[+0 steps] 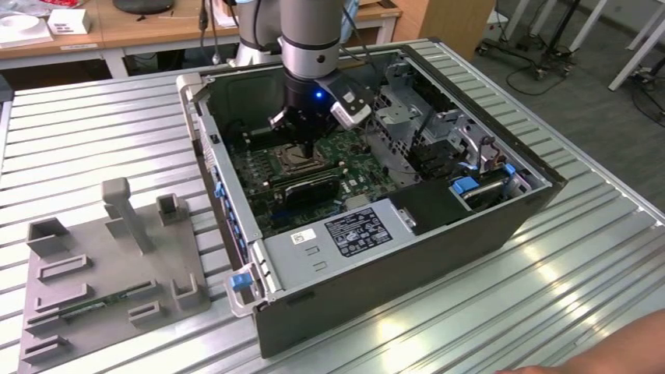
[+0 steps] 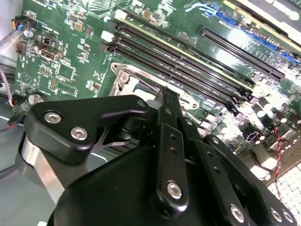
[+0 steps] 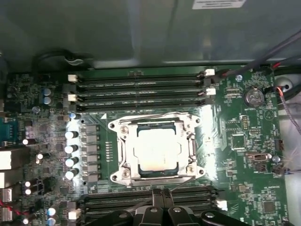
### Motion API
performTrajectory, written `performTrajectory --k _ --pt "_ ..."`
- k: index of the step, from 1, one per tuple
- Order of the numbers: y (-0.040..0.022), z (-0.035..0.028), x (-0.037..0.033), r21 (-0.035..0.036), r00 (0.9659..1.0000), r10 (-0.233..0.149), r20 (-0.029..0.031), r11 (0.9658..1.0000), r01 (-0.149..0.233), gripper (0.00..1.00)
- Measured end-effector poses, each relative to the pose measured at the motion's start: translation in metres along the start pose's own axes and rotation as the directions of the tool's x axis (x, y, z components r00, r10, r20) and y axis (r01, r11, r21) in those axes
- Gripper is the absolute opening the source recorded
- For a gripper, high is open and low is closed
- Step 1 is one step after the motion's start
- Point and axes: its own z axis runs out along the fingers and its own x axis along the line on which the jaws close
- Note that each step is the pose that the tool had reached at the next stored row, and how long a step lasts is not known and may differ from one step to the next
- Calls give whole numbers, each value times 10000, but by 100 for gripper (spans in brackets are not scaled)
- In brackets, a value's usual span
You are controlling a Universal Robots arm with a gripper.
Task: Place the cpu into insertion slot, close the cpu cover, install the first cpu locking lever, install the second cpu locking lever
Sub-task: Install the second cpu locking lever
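Note:
The cpu [image 3: 157, 149] lies flat in the insertion slot [image 3: 156, 174], its pale metal top showing through the cut-out of the cpu cover [image 3: 118, 151]. The silver cover lies down flat around the chip. In the exterior view the socket [image 1: 296, 162] sits on the green board inside the open case, with my gripper [image 1: 299, 149] directly over it. In both wrist views the black fingers [image 2: 168, 101] stand together at the socket's edge, the gripper [image 3: 160, 195] shut with nothing seen between them. A thin metal wire [image 3: 186, 184] runs by the fingertips; I cannot tell whether they touch.
Long black memory slots [image 3: 141, 89] flank the socket on both sides. A grey drive cage [image 1: 400, 117] and power supply [image 1: 343, 234] crowd the case [image 1: 416, 273]. A grey fixture plate [image 1: 109, 273] lies at the exterior view's left. A hand [image 1: 634, 347] shows at its lower right corner.

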Motion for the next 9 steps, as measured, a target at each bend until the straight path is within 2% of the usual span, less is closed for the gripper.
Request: performTrajectory --k 2,5,9 --pt "-4 -2 32 -3 10000 -3 59 10000 3 11" --pt "-9 -4 64 -7 9999 -7 117 10000 7 11" --pt "-10 -4 68 -10 9999 -9 149 10000 9 11"
